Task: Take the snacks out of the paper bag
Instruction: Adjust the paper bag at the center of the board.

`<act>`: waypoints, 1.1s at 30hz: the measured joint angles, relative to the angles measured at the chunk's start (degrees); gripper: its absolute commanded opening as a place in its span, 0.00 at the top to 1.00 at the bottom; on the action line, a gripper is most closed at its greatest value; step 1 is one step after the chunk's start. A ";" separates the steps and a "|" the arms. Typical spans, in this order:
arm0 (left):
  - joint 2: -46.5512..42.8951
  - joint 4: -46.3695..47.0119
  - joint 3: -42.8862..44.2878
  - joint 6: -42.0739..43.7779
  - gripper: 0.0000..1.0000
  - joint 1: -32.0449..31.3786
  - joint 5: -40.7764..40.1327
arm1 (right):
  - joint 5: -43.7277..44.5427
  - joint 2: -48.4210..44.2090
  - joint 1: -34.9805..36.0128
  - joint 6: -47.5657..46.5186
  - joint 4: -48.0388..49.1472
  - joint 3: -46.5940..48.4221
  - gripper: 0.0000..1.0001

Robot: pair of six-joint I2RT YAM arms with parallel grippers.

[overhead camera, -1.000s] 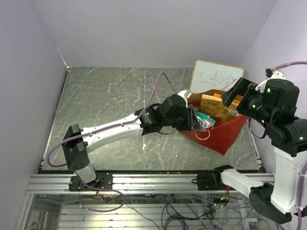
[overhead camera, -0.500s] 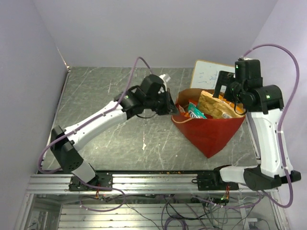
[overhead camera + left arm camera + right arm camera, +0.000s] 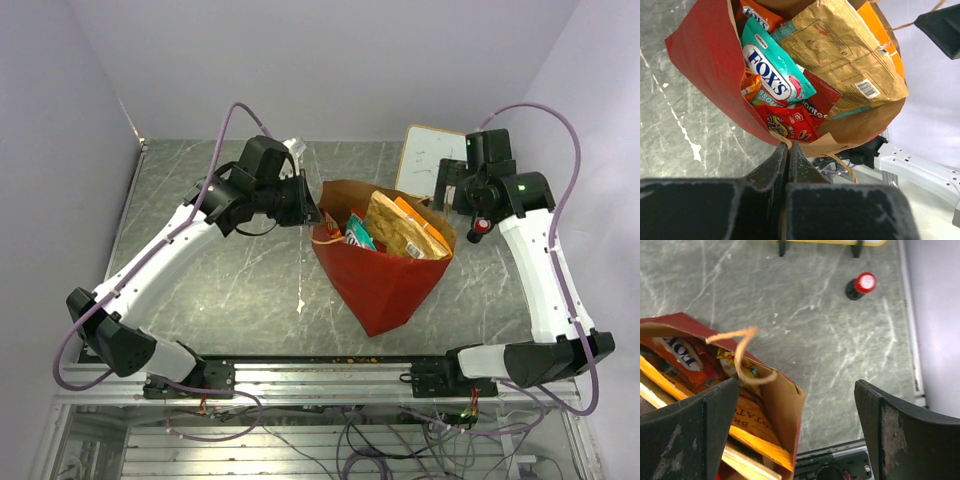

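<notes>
The snacks [image 3: 400,225] lie in the paper bag [image 3: 385,285]. The board [image 3: 420,160] stands at its 1 o'clock, the left gripper [image 3: 312,212] at its 10 o'clock.

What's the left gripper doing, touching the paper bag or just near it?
Touching. The left wrist view shows the left gripper shut on the rim of the paper bag, whose brown edge is pinched between the jaws.

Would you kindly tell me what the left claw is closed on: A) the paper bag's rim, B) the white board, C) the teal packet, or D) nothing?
A: the left wrist view shows the left claw pinched shut on the rim of the paper bag, while the teal packet lies inside it untouched.
</notes>
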 measured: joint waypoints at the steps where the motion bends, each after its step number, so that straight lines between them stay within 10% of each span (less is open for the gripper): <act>1: 0.02 -0.39 0.00 0.24 0.93 0.31 0.04 | -1.53 -0.24 0.00 -0.17 1.33 -1.57 0.00; 6: 0.44 -1.90 0.00 1.33 0.93 0.81 0.35 | -8.26 1.44 -0.15 -1.20 11.28 -7.15 0.25; 10: 0.57 -2.12 0.02 1.49 0.93 1.01 0.76 | -12.37 3.78 -0.15 -2.51 16.92 -8.61 1.00; 20: 5.27 -7.19 12.68 0.09 0.93 1.22 3.41 | -26.93 4.50 -0.22 -1.92 11.80 9.60 1.00; 33: 9.27 0.63 -0.35 -6.78 0.93 2.71 6.99 | -30.56 -4.90 -0.28 2.80 14.99 -9.33 1.00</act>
